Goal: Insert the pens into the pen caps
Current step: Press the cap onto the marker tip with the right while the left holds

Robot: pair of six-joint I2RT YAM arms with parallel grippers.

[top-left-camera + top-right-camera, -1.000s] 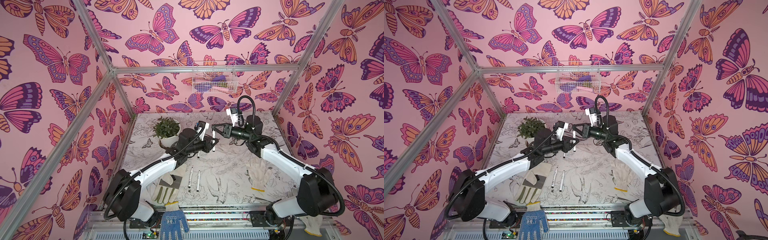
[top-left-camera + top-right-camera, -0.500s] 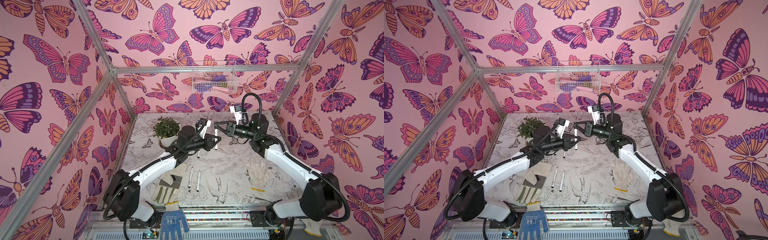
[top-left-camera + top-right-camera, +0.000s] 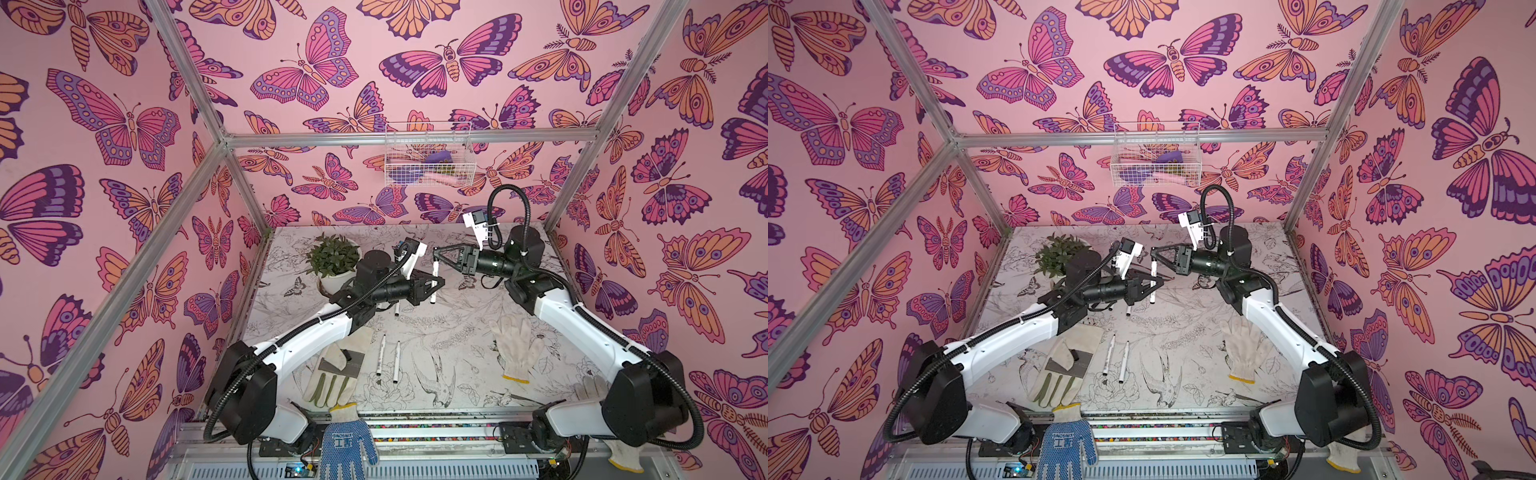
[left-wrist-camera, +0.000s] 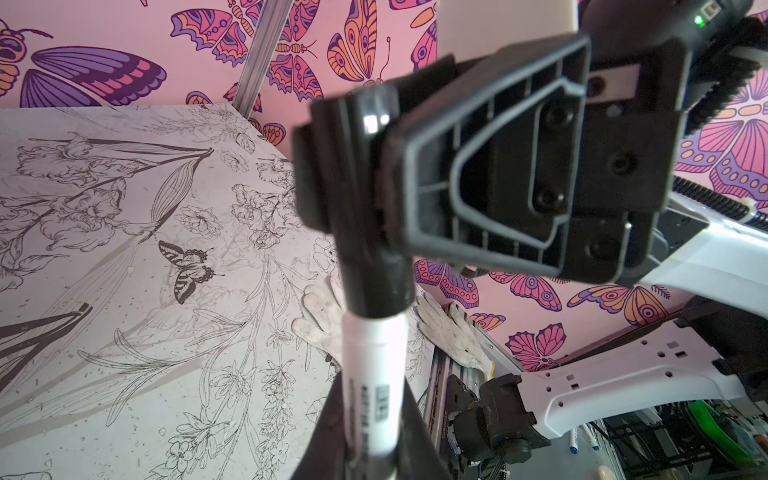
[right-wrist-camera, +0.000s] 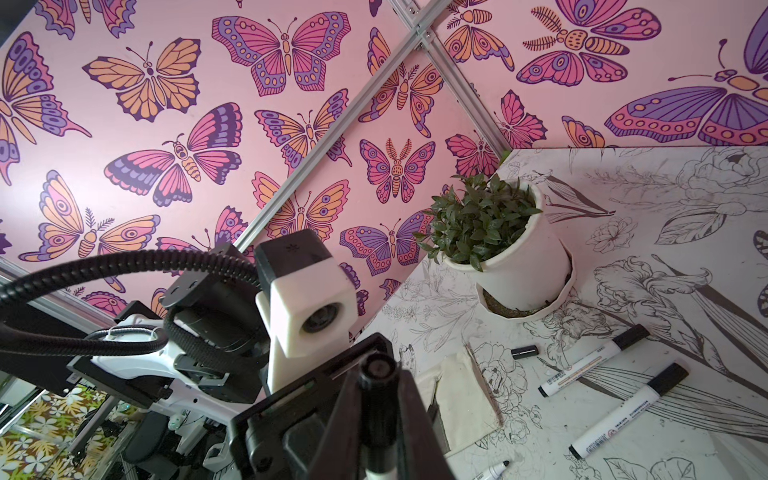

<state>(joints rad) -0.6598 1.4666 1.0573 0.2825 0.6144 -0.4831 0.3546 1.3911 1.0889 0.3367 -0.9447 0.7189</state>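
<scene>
Top views, left gripper (image 3: 433, 286): closed narrow on the held pen (image 3: 434, 279), low on its barrel. The pen stands near upright above the back middle of the table (image 3: 465, 328).
Top views, right gripper (image 3: 437, 252): narrow, clamped on the cap (image 3: 436, 264) at the pen's upper end. The joint is too small to read in both top views.
Top views, table: two pens (image 3: 380, 355) lie side by side just beside the work glove (image 3: 332, 374). A third pen (image 3: 397, 309) is half hidden under the left arm.
Left wrist, cap (image 4: 370, 232): blurred, pinched between the right gripper's fingers (image 4: 419, 166). The white barrel (image 4: 374, 365) enters it, but how deep is hidden.
Left wrist, own fingers (image 4: 324, 440): cut off by the frame edge, tight on the barrel.
Right wrist, cap (image 5: 376, 370): seen end-on between dark fingers, and it hides nearly all of the pen.
Right wrist, table: capped pens (image 5: 594, 361), a loose cap (image 5: 524, 352) and an uncapped pen (image 5: 494, 469), which is cut off at the edge, near the potted plant (image 5: 482, 220).
</scene>
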